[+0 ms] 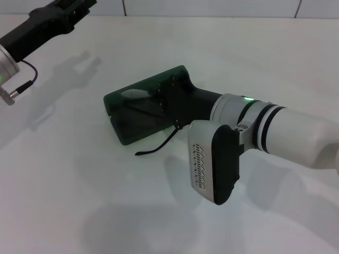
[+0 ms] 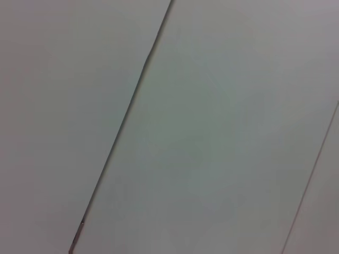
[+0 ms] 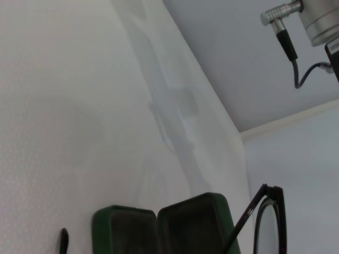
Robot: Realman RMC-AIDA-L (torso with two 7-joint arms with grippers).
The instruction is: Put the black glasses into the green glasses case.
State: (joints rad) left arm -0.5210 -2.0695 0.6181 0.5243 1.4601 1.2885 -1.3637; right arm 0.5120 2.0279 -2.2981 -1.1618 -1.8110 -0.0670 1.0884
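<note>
You had the right gripper (image 1: 172, 103) grasping the black glasses (image 1: 159, 145) over the open green glasses case (image 1: 119, 100) at frame center, release remaining.

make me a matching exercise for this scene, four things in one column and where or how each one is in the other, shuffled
Things:
1. green glasses case
2. black glasses
3. right gripper
4. left gripper

States:
A. raised at the far left, away from the case
B. lying open on the white table
C. reaching over the open case
D. held above the case, one temple tip sticking out past its edge

Pairs: 1-B, 2-D, 3-C, 4-A
</note>
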